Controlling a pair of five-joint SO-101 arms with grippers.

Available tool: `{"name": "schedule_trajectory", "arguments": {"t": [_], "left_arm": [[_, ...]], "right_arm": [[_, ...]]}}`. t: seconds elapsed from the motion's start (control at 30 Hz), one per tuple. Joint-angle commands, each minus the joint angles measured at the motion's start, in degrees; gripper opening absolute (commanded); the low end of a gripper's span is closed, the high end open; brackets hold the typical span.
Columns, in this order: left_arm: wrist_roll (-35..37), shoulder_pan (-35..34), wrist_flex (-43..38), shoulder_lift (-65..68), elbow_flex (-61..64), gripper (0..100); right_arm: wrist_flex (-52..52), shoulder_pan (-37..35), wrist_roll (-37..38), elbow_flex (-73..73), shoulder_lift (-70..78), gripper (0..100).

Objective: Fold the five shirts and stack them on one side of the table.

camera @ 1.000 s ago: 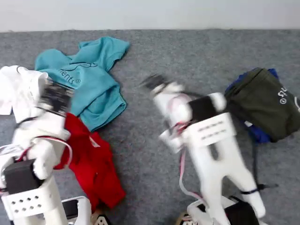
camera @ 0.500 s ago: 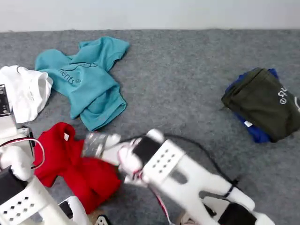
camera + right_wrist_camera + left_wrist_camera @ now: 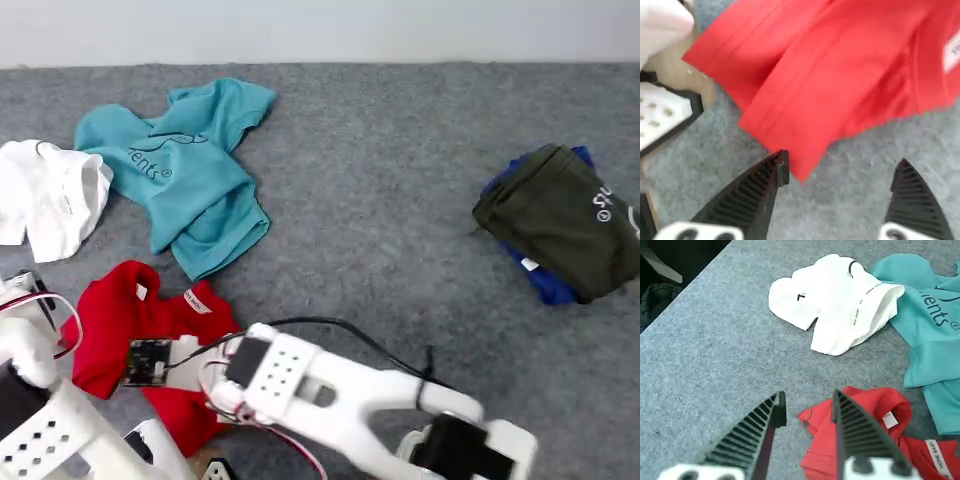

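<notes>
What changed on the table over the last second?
The right arm swung from the middle of the table to the near left, and its open right hand now hangs over the red shirt. The left hand pulled back off the shirts toward the near left corner. Neither hand holds anything. The teal shirt, white shirt and folded dark pile stayed put.

Grey felt tabletop (image 3: 400, 150); pale wall (image 3: 320, 30) behind

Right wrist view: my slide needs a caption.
Open right hand at the edge of a crumpled red fabric shirt on a grey carpeted table.
</notes>
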Motion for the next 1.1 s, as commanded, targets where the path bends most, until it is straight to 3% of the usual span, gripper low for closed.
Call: {"name": "schedule_trajectory", "arguments": {"t": [0.0,0.23,0.47,0.7,1.07], "left_arm": [[0.7,-0.26,-1.05,-0.7,-0.22,16],[0.7,-0.26,-1.05,-0.53,-0.13,16],[0.7,-0.26,-1.05,-0.7,0.57,16],[0.62,-0.26,-1.32,-0.79,1.98,16],[0.62,-0.26,-1.14,-0.79,1.98,16]], "right_arm": [[-1.27,-1.71,-0.88,-5.54,4.79,35.6],[-1.54,-6.11,-0.88,-9.93,12.7,35.6],[-1.63,-4.7,0.79,-11.69,16.57,31.8],[-2.86,4.88,3.96,-11.96,16.22,4.6],[9.98,20.18,4.04,-25.85,16.22,6.7]]}}
